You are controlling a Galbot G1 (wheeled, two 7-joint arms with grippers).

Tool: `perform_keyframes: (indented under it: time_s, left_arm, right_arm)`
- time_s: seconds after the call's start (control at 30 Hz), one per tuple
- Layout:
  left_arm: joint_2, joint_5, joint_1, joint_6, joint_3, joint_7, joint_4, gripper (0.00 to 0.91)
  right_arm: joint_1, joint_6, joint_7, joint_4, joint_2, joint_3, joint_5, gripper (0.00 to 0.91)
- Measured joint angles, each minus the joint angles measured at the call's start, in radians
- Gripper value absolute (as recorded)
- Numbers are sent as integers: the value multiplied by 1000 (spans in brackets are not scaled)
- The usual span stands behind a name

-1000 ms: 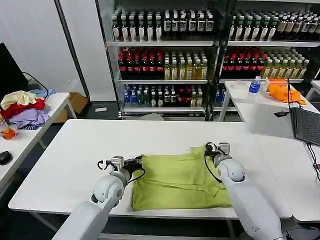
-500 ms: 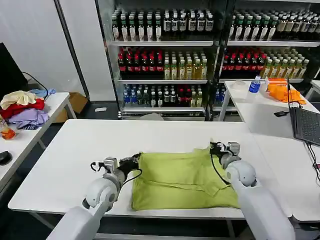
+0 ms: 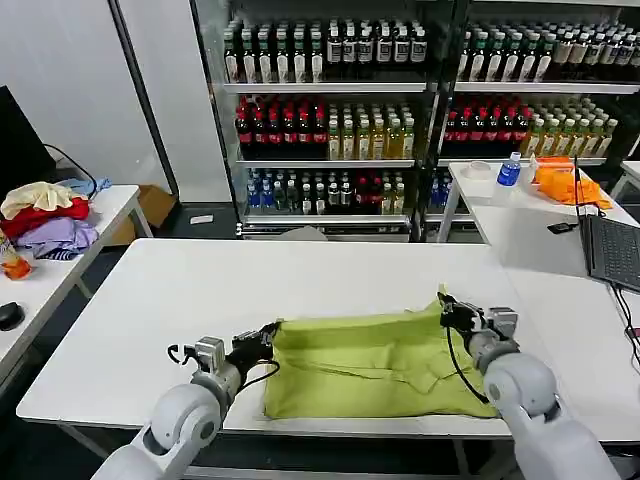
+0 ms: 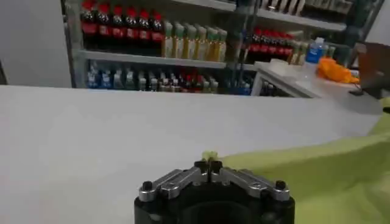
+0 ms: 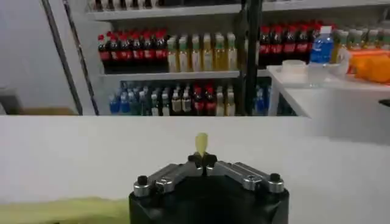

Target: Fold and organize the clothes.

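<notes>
The left gripper and right gripper each pinch a far corner of the lime T-shirt, which stretches between them on the white table.

This looks like a robot test lab arranged as a shop. Behind the white table stand glass-door coolers with many rows of bottled drinks, as in a store. But around it are plain white desks: one carries an open laptop with a cable, another a pile of clothes, and a black monitor stands at the edge
</notes>
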Motion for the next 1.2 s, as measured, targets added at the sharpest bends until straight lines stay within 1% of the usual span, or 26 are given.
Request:
perform_keyframes:
  time_s: [0.27,0.53,0.57,0.6,0.63,0.83,0.97,1.2]
  left_arm:
    - [31,25,74,-6,-5,2,-52,20]
    - [57,48,133,-14,-9,6,-72,20]
    - [57,51,137,-15,-9,6,-72,151]
    - [58,54,141,-16,-8,6,-72,423]
    - [58,58,143,-17,-7,7,-72,907]
    - [49,80,148,-19,0,13,-62,907]
    - [41,98,148,-30,3,10,-57,907]
    - [23,118,163,-48,-5,-7,-67,907]
  right_arm:
    - [-156,-4,-5,112,13,80,-23,0]
    - [-253,-10,-3,151,39,111,-42,0]
    - [-259,-11,-3,153,42,112,-46,242]
    - [-265,-13,-2,153,45,112,-49,564]
    - [-269,-14,-1,154,48,112,-52,907]
    - [-284,-18,-2,150,62,108,-83,907]
    - [-298,-16,-13,145,67,104,-112,907]
    - [-325,-14,-17,160,74,119,-146,907]
